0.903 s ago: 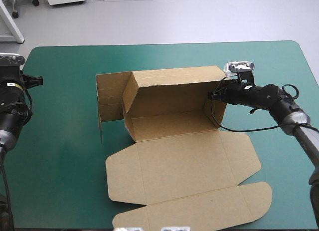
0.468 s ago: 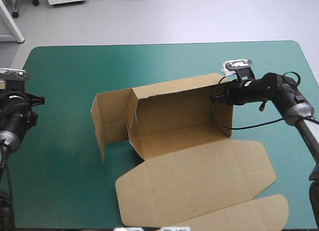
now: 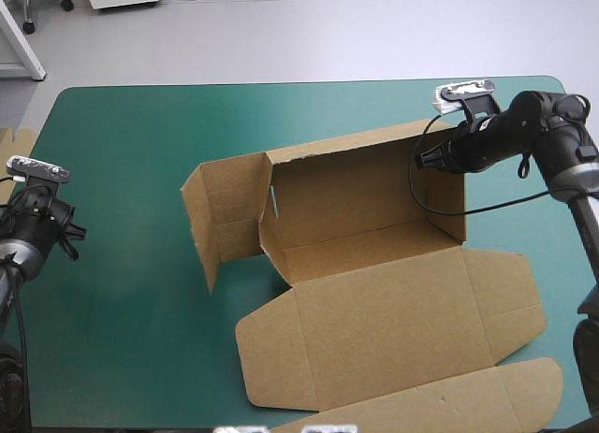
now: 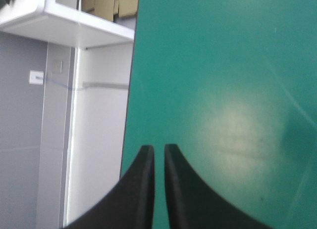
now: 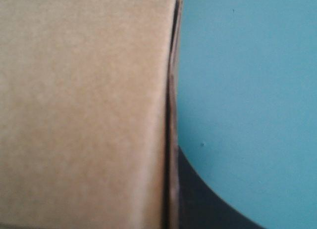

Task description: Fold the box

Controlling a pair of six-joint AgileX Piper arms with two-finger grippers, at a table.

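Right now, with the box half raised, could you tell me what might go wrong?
The right gripper alone pinches the box's right end wall, so the board may twist or slip. The left end wall stands loose and could flop; the left gripper is far off at the table's edge.

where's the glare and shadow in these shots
Left wrist view: a pale glare patch on the teal-green cover. High view: faint sheen on the cover beyond the box, shadow beside its raised flap. Right wrist view: no glare, a dark line down the box's edge.
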